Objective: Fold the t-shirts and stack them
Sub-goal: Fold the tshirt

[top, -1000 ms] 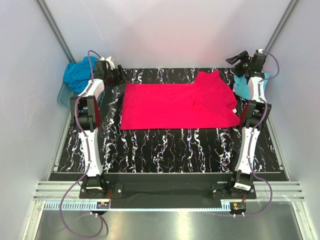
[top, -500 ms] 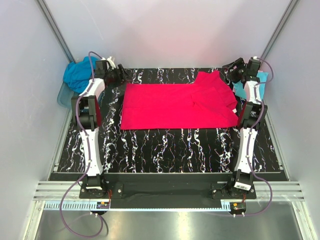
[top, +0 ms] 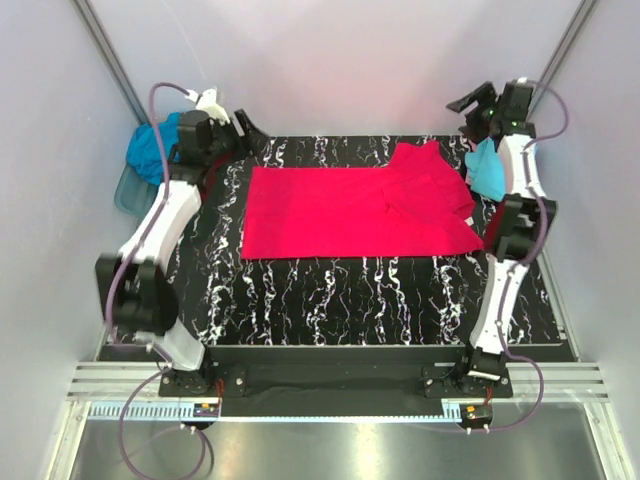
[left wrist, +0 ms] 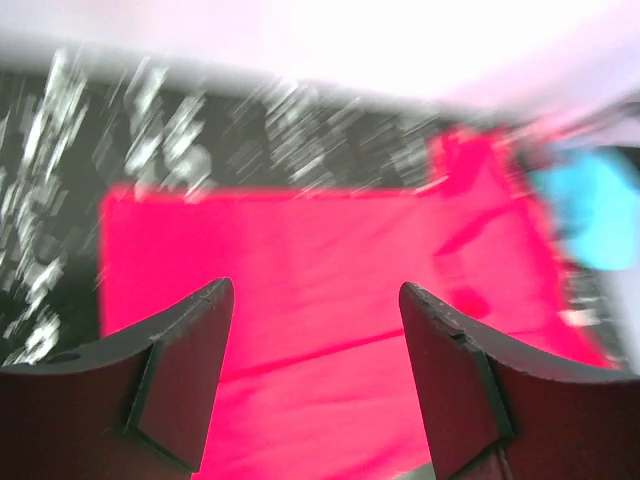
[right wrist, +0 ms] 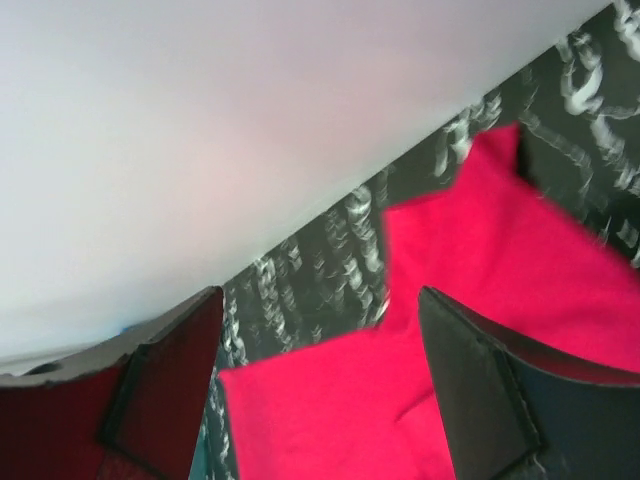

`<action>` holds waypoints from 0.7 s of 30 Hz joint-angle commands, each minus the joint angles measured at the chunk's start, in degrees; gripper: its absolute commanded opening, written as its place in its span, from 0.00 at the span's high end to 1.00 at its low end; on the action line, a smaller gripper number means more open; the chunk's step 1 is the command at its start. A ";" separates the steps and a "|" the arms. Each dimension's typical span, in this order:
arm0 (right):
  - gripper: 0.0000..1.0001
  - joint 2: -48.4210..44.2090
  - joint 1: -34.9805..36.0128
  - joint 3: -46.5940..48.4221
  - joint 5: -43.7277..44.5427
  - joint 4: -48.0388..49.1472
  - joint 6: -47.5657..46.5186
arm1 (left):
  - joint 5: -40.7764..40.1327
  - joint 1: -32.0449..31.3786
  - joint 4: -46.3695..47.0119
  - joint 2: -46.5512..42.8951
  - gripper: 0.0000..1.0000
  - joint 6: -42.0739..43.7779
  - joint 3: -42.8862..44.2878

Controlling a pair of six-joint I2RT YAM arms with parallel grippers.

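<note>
Overhead first: the pink-red t-shirt (top: 340,210) lies flat on the far half of the marbled table (top: 330,300). Its long axis runs left to right across the robot's front, with the plain hem end to the left and the doubled-over sleeve end to the right. The left gripper (top: 243,130) hangs just beyond the shirt's far-left corner, jaws parted wide and holding nothing. The right gripper (top: 468,104) hangs beyond the far-right corner, apparently raised off the table, likewise wide and empty. Each arm looks about equally near its own end of the cloth, and the shirt lies between the two, on the base side of both. A teal-blue t-shirt (top: 150,150) sits heaped in a clear tub (top: 128,192) at the left edge. A light cyan t-shirt (top: 488,172) lies just beside the right arm.

From the left wrist, which is blurred, the dark left fingers (left wrist: 185,375) stand well apart with only air between them. The red cloth shows through the gap below, stretching away lengthwise toward the cyan one.

From the right wrist, the right fingers (right wrist: 480,400) are also spread and bare. The shirt's pointed sleeve end lies below and ahead of them, with the white wall (right wrist: 250,120) above.

Judging from this, a lengthwise fold would need both grippers to come down and back onto the two far corners, one at each end of the long axis.
</note>
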 commanded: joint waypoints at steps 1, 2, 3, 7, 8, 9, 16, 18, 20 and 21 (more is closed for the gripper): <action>0.14 -21.76 6.16 -18.58 10.50 0.95 1.07 | -3.42 -1.09 9.26 -16.03 0.28 -3.27 -10.17; 0.14 -31.72 7.04 -26.18 11.91 5.08 2.21 | -3.07 -1.27 10.58 -19.02 0.28 -5.72 -13.09; 0.13 -37.04 7.83 -33.83 14.63 9.64 5.53 | -3.41 -1.53 10.76 -24.97 0.28 -6.35 -15.91; 0.12 -59.70 9.33 -62.92 15.18 15.58 7.94 | -5.69 -3.28 9.45 -39.41 0.28 -9.17 -31.44; 0.12 -63.16 9.42 -67.00 15.62 14.97 6.72 | -6.31 -3.47 9.45 -41.79 0.28 -9.43 -33.84; 0.11 -66.59 9.42 -71.04 17.62 14.70 4.62 | -7.53 -3.55 7.88 -45.21 0.28 -9.78 -36.04; 0.07 -87.87 9.25 -94.43 30.20 3.30 7.66 | -20.27 -6.00 1.37 -46.83 0.31 -18.83 -47.30; 0.06 -90.25 9.25 -98.48 31.79 3.01 11.07 | -25.44 -6.89 1.10 -45.77 0.31 -21.38 -48.10; 0.06 -93.16 9.25 -104.64 29.87 5.81 13.20 | -29.32 -7.16 1.45 -45.59 0.30 -23.75 -49.86; 0.06 -93.78 9.25 -106.22 29.34 6.26 13.64 | -30.39 -7.16 1.62 -45.68 0.30 -24.54 -50.56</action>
